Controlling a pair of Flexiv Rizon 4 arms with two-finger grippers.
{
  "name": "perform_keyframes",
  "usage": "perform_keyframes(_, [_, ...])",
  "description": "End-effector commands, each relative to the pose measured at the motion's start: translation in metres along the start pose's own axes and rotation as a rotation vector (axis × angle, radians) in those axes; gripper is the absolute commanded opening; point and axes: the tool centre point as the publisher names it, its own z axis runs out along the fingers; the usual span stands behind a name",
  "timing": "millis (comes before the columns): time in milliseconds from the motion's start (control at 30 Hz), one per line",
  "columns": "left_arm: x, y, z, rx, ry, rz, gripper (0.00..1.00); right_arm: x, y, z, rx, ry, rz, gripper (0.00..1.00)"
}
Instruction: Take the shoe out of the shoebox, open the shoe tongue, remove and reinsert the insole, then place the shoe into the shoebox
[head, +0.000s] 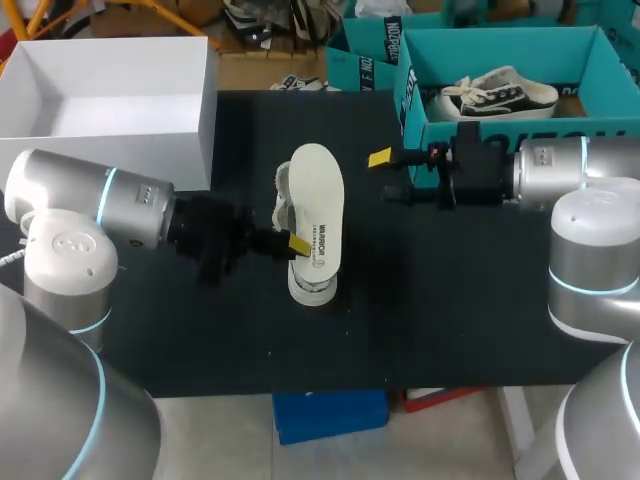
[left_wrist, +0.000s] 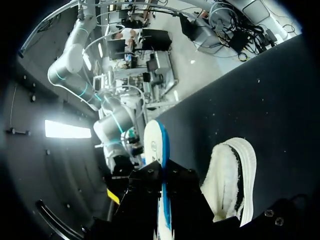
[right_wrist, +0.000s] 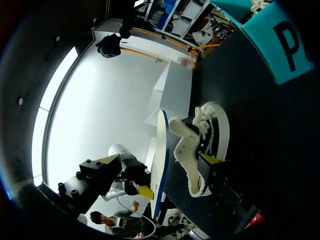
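Shoe (head: 310, 288) white, fleecy lining, on table (head: 450, 300), white insole (head: 318, 195) in left tool (head: 297, 244)

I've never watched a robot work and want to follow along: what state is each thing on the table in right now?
insole: out of the shoe, held over it
shoe: on the table, mouth open, no insole inside
left gripper: shut on the insole
right gripper: open, holding nothing
white box: open, empty
teal shoebox: open, another shoe inside
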Motion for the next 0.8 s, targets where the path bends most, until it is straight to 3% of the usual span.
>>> perform_keyframes(33, [-0.0024,0.0038,0.0034,-0.015,-0.002,0.002,0.00,-0.0007,-0.0005,0.0019,-0.004,0.000,0.000,1.00])
perform_keyframes(800, [-0.0047,0.0042,0.0027,-0.022,-0.011,0.004,0.00,-0.0007,-0.0005,0.0019,-0.004,0.000,0.000,1.00])
